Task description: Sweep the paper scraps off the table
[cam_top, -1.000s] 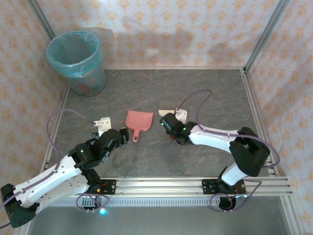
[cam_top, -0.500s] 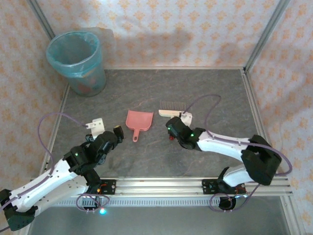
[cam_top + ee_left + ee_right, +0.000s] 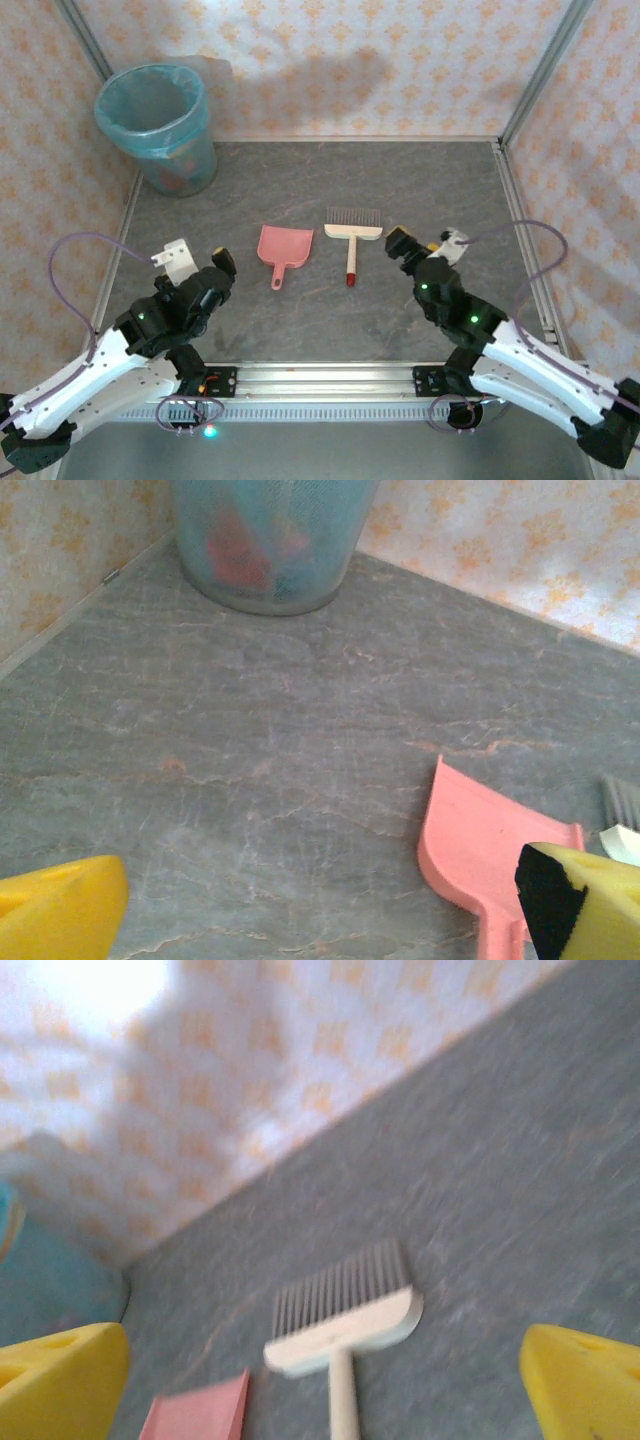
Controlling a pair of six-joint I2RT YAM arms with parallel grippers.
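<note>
Pink against the dark grey marbled bench (image 3: 430, 180): a plastic dustpan (image 3: 281, 245), flat, handle toward the arms. Just to its right, not touching, a brush (image 3: 353, 232) with a pale head, bristles toward the back wall, red-tipped handle pointing near. In the far left corner, a teal lined bin (image 3: 158, 125). Through its translucent wall, red and pink paper scraps (image 3: 237, 552), blurred, inside. Left end effector (image 3: 197, 258) near the dustpan on its left, fingers spread wide, gripping nothing. Right end effector (image 3: 424, 242) to the right of the brush, apart from it, likewise wide and empty.
</note>
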